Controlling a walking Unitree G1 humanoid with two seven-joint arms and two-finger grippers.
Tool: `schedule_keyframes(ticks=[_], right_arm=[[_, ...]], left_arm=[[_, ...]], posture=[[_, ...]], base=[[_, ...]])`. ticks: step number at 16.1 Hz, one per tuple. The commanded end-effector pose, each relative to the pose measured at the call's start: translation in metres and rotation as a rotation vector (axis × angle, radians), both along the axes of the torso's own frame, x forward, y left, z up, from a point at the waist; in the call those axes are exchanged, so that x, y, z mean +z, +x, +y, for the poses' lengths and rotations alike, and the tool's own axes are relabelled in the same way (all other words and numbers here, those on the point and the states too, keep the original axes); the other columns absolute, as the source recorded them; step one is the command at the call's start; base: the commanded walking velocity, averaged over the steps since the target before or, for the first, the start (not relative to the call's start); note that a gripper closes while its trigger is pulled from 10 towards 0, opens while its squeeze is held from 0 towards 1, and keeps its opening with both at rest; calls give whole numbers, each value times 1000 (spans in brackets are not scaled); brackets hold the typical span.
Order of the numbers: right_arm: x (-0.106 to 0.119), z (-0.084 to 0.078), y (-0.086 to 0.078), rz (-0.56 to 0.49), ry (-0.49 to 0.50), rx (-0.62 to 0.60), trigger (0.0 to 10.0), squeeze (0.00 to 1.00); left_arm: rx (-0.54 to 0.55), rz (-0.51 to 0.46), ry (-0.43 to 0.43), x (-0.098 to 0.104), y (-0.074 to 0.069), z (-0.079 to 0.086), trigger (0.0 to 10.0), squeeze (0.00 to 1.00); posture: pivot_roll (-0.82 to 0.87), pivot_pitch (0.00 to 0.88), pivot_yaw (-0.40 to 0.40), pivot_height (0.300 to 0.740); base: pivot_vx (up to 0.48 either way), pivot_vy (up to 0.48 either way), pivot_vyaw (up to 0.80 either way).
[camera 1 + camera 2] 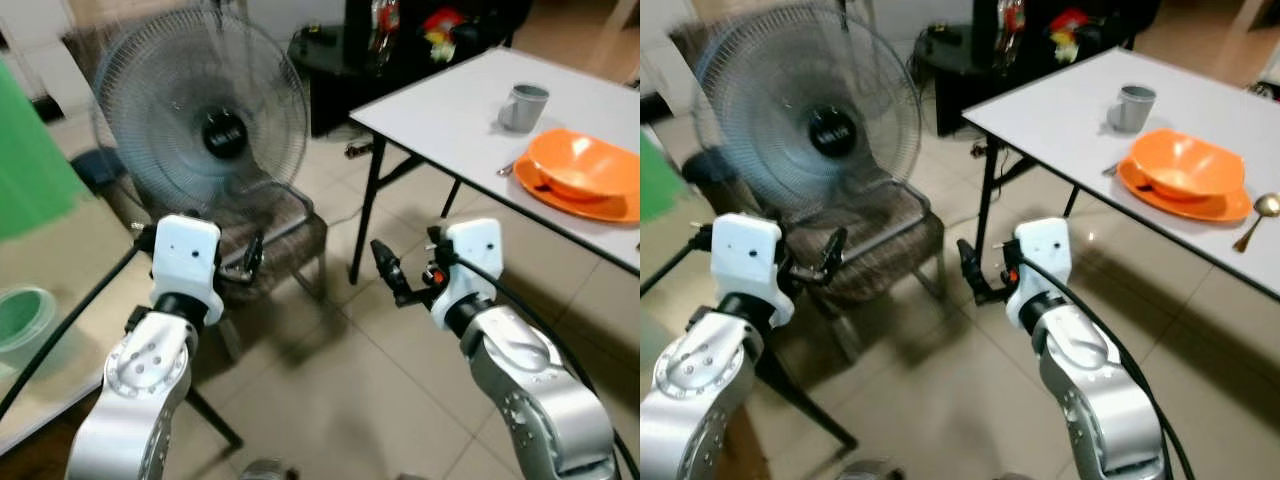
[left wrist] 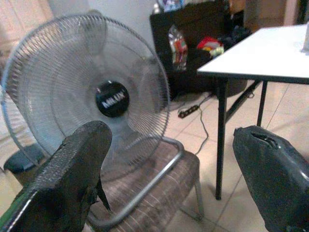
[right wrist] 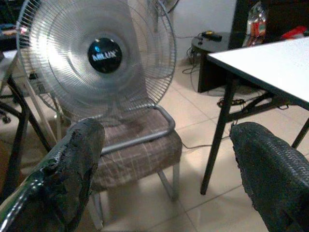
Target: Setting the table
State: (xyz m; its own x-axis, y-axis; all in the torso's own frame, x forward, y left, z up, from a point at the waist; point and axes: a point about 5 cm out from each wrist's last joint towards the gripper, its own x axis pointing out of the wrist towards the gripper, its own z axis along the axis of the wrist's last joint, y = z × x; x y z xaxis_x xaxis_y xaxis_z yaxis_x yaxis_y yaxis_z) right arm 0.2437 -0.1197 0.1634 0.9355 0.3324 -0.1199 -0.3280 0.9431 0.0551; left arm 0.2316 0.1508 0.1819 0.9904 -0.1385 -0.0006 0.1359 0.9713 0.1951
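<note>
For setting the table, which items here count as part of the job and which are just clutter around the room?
Job items: white table; grey cup; orange bowl on an orange plate; gold spoon.

Just around: grey standing fan; brown striped chair; black cabinet; green tub.

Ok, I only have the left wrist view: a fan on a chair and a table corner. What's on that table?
Observer: A grey cup stands on the white table.
Operator: Any dishes?
Observer: An orange bowl sits on an orange plate, nearer us than the cup.
Operator: Cutlery?
Observer: A gold spoon lies on the table, right of the plate.
Operator: And the right gripper?
Observer: The right gripper is open and empty, over the floor short of the table.
</note>
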Motion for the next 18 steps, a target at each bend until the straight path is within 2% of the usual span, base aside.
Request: schedule_keyframes(ticks=[1,5,7,9,13,15,17,18], right_arm=[[4,4,0,-18,15,19,10000,1000],[4,5,0,-17,23,21,10000,1000],[4,6,-2,-19,28,23,10000,1000],[5,4,-3,-20,29,24,10000,1000],[5,5,-2,-20,29,36,10000,1000],[5,6,-2,-18,31,46,10000,1000],[5,7,-2,-19,33,51,10000,1000],[5,7,-2,-20,33,54,10000,1000]], left_arm=[[18,-3,23,2,0,6,10000,0],[4,-22,43,6,1,5,10000,0],[-13,-56,79,16,1,4,10000,0],[-7,-65,79,20,-1,7,10000,0],[19,-70,70,23,-2,12,10000,0],[19,-62,92,21,-3,14,10000,0],[12,-63,113,21,-5,15,10000,0],[15,-66,97,21,-5,14,10000,0]], posture=[[84,42,17,740],[88,41,18,740],[89,39,17,740],[94,35,10,740],[102,30,2,740],[105,28,0,740],[104,24,-3,740],[105,23,-4,740]], base=[[0,401,0],[0,398,0],[0,396,0],[0,396,0],[0,395,0],[0,398,0],[0,0,0],[0,-311,0]])
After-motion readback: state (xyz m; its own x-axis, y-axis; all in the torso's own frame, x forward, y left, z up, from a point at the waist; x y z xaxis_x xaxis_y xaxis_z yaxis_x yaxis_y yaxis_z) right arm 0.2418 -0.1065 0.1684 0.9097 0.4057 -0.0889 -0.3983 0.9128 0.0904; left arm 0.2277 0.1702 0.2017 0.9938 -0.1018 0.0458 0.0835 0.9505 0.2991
